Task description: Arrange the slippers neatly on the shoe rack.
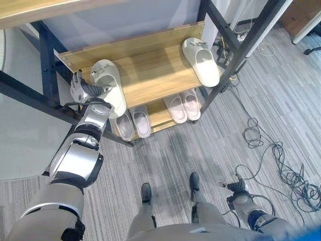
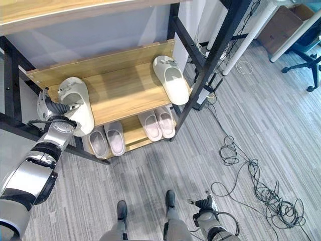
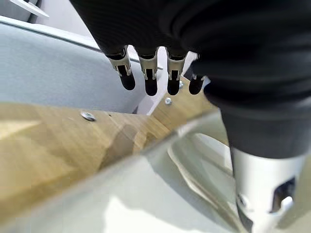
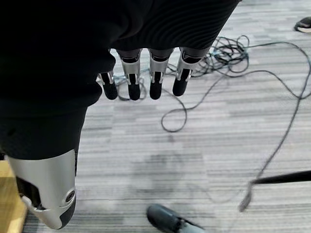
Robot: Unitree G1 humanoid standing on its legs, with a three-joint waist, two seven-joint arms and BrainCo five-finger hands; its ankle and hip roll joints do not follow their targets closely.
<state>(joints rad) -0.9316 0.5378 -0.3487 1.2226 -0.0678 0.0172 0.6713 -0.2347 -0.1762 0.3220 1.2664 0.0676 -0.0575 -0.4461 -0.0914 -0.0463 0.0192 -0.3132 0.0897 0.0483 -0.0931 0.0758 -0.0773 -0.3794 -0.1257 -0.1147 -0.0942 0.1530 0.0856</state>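
On the upper shelf (image 1: 150,70) of the shoe rack (image 2: 200,70), two cream slippers lie well apart: the left slipper (image 1: 109,86) at the shelf's left front corner, its heel past the front edge, and the right slipper (image 1: 201,61) near the right edge. The left hand (image 1: 82,89) sits just beside the left slipper's outer side; in its wrist view the fingers (image 3: 148,75) hang straight and relaxed, holding nothing, with the slipper's pale rim close under them. On the lower shelf (image 1: 158,116), two pairs of pale slippers (image 1: 158,113) already stand side by side. The right hand (image 4: 141,77) hangs low over the carpet, fingers straight and empty. Risk, as judged: the overhanging slipper may tip off the front edge if the hand nudges it outward instead of inward; a push from one side could also skew it rather than bring it toward its mate.
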